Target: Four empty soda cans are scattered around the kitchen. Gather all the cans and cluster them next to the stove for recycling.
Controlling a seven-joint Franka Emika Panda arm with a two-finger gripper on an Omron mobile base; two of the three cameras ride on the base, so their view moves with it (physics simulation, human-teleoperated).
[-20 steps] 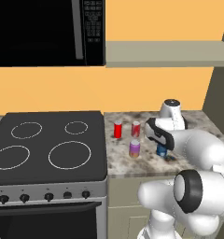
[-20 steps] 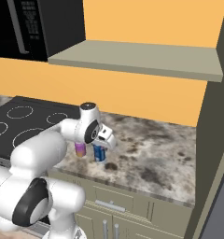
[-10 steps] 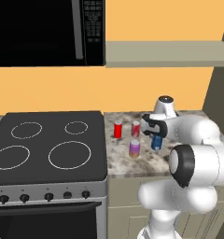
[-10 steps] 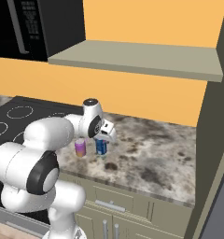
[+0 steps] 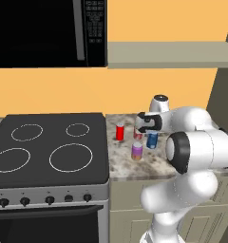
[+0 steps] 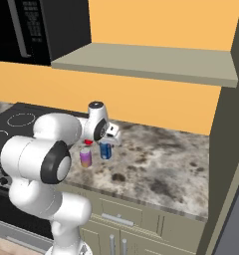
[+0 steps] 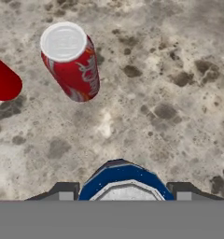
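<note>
Right of the stove (image 5: 49, 142) the soda cans stand grouped on the stone counter. One red can (image 5: 119, 131) is nearest the cooktop. A second red can (image 5: 137, 135) stands partly behind my hand. The purple can (image 5: 137, 151) is in front. My gripper (image 5: 151, 133) points down over the blue can (image 5: 152, 141), its fingers on either side of the can's top. In the hand view the blue can (image 7: 122, 182) fills the gap between the fingertips (image 7: 62, 191), with a red can (image 7: 72, 60) beyond and another red can (image 7: 4, 81) at the left edge. From the right, my gripper (image 6: 106, 143) sits atop the blue can (image 6: 106, 152) beside the purple can (image 6: 85, 157).
A black microwave (image 5: 40, 33) hangs above the stove, with a grey-green shelf (image 5: 168, 54) beside it. The mottled counter (image 6: 156, 164) runs right to a tall dark cabinet side (image 6: 231, 149). My own white elbow (image 5: 201, 152) bulks in front of the counter.
My gripper has carried the blue can leftward toward the other cans, and the arm's elbow has swung round with it. The red and purple cans have not moved.
</note>
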